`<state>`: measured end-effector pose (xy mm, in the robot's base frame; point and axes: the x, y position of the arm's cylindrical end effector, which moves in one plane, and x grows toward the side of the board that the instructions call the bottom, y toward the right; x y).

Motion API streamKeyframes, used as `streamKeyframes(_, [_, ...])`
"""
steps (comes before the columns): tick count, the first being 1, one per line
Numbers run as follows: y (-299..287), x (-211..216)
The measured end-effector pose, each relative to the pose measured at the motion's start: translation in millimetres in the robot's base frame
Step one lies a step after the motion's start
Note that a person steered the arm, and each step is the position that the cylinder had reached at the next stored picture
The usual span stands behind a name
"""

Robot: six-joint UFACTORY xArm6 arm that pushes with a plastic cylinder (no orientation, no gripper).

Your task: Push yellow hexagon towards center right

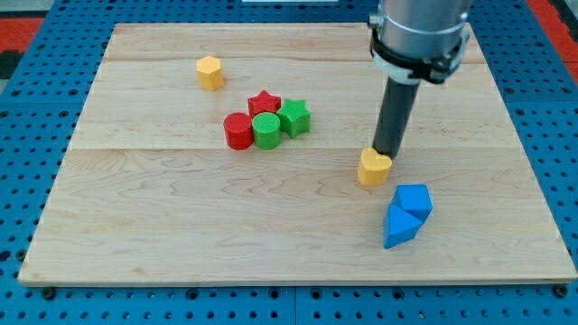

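Two yellow blocks lie on the wooden board [135, 226]. One yellow block [374, 168], heart-shaped, sits right of the middle. The other, a yellow hexagon-like block [209, 72], sits at the view's upper left. My tip [387, 153] is at the upper right edge of the yellow block right of the middle, touching it or very nearly so. The rod rises from there toward the view's top.
A red star [264, 101], red cylinder [238, 131], green cylinder [266, 131] and green star-like block [294, 117] are clustered left of the middle. A blue cube [414, 200] and a blue wedge-like block [400, 227] lie together just below and right of my tip.
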<state>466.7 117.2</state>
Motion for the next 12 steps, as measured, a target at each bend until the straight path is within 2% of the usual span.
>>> streamKeyframes(1, [0.0,0.6])
streamKeyframes(2, [24.7,-71.5])
streamKeyframes(3, [-20.1,-166.6])
streamKeyframes(4, [-138.5,-224.0])
streamKeyframes(5, [-260.8,-225.0])
streamKeyframes(6, [-284.4,-189.0])
streamKeyframes(7, [-201.3,-159.1])
streamKeyframes(8, [-94.8,-146.9])
streamKeyframes(9, [-88.6,-136.6])
streamKeyframes(10, [-195.4,-192.3])
streamKeyframes(11, [-248.7,-153.9])
streamKeyframes(12, [-179.4,-130.4])
